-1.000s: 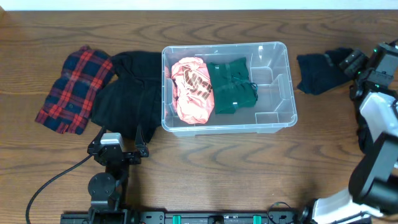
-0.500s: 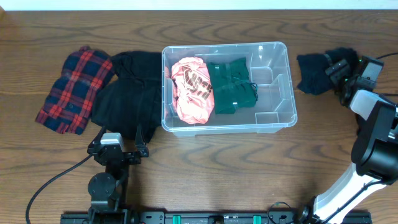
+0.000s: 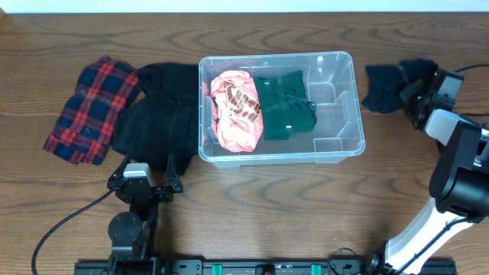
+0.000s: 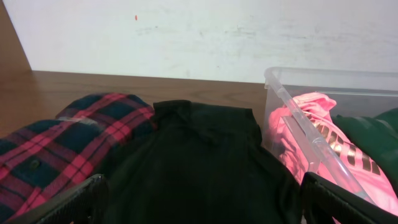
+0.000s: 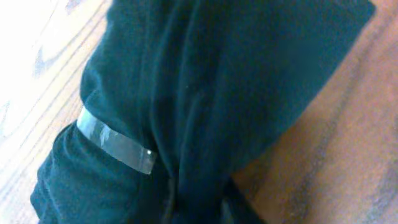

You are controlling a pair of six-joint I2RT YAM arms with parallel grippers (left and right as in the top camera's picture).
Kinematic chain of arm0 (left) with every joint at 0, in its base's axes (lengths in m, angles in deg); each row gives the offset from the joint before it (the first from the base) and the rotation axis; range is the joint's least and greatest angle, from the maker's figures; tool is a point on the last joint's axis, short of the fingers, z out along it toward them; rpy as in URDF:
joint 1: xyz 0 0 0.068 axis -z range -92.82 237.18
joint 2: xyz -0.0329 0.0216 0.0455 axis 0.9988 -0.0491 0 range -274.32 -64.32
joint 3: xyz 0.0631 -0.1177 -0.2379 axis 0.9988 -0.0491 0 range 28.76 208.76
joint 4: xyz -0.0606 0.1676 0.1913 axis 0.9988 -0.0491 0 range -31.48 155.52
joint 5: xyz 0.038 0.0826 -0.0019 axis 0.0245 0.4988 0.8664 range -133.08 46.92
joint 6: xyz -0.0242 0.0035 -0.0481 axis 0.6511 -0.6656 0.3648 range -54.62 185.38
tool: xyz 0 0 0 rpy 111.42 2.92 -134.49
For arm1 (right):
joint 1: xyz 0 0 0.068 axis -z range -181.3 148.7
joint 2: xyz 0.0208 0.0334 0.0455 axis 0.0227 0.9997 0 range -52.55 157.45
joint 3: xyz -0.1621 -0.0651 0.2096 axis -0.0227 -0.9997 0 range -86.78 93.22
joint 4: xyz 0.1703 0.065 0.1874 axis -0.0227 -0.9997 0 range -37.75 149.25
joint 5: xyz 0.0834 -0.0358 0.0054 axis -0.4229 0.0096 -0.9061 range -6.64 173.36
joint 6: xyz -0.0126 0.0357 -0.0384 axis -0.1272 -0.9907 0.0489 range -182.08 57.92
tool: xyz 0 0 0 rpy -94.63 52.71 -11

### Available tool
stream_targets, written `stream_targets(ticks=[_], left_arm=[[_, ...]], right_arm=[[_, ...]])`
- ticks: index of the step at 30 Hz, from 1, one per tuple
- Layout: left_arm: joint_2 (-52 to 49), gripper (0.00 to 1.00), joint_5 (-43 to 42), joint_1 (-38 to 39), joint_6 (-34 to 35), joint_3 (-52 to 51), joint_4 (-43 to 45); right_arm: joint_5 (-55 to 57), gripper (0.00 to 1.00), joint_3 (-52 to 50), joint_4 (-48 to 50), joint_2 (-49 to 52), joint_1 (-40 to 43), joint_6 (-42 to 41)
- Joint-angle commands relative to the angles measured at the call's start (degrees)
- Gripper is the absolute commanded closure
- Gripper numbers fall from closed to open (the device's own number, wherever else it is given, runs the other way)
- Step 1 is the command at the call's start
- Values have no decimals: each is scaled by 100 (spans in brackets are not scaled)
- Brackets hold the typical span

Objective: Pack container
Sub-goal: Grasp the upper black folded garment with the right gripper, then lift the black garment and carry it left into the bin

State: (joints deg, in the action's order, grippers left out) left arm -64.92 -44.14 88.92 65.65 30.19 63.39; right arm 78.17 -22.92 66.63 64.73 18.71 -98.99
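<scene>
Overhead, the container sat mid-table, with a pink garment and a green garment in its 9 o'clock half. At its 3 o'clock, the right gripper was pinched together on the dark blue garment. The left gripper stood wide apart, empty, over the black garment beside the plaid shirt.

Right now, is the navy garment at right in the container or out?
Out: the navy garment lies on the table, right of the container.
</scene>
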Motion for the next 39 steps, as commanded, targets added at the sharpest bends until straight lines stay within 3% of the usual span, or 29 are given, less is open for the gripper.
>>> stream_targets(ticks=[1,13,24,31,39], left_arm=[[26,2,136,33,92,-120,-190],[26,2,136,33,92,-120,-190],[26,2,136,33,90,-120,-190],[26,2,136,33,92,-120,-190],[26,2,136,33,92,-120,-190]], right_arm=[[20,96,-2,-79,20,-90,315],[22,99,0,-520,-2015,-186,1432],[-551,99,0,-1486,-4096,-1423,2170],[-1189,99,0,-1939,-4315,-2398,2581],[-1104,99,-2,-3029,-4076,-3154,2586]])
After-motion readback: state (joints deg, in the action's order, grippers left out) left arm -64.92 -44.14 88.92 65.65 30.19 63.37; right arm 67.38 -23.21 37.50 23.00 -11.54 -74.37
